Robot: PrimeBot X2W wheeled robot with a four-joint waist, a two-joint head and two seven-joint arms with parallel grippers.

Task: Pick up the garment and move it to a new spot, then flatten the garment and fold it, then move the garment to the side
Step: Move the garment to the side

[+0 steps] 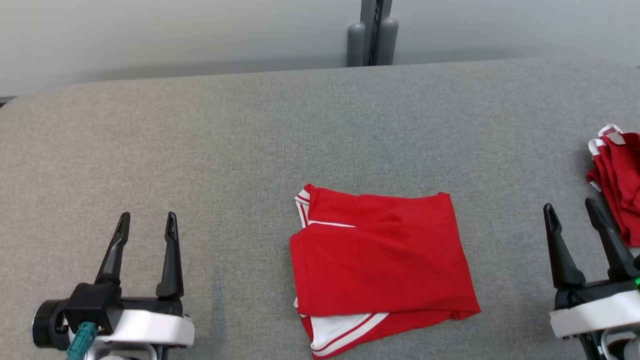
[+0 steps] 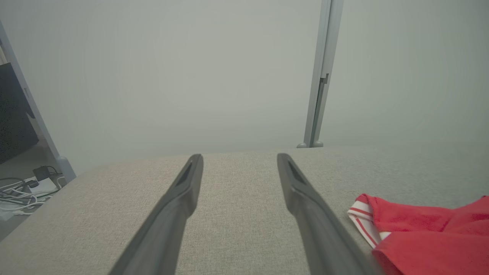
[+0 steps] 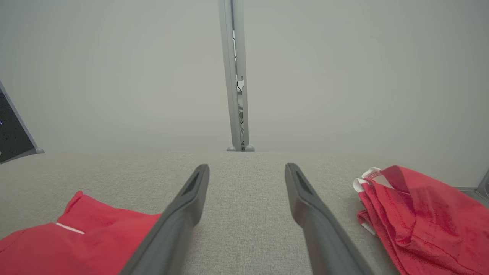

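A red garment (image 1: 380, 260) with white trim lies folded into a rough square at the middle of the grey table (image 1: 250, 130). Its collar end also shows at the lower right of the left wrist view (image 2: 420, 233) and at the lower left of the right wrist view (image 3: 80, 236). My left gripper (image 1: 147, 222) hovers open at the lower left, well apart from the garment, nothing between its fingers. My right gripper (image 1: 571, 209) stands open at the lower right, also empty, between the folded garment and a second red piece.
A second red and white garment (image 1: 617, 175) lies crumpled at the table's right edge, close beside my right gripper, and appears in the right wrist view (image 3: 416, 214). A grey post (image 1: 372, 32) rises behind the far table edge. Cables (image 2: 23, 191) lie on the floor left.
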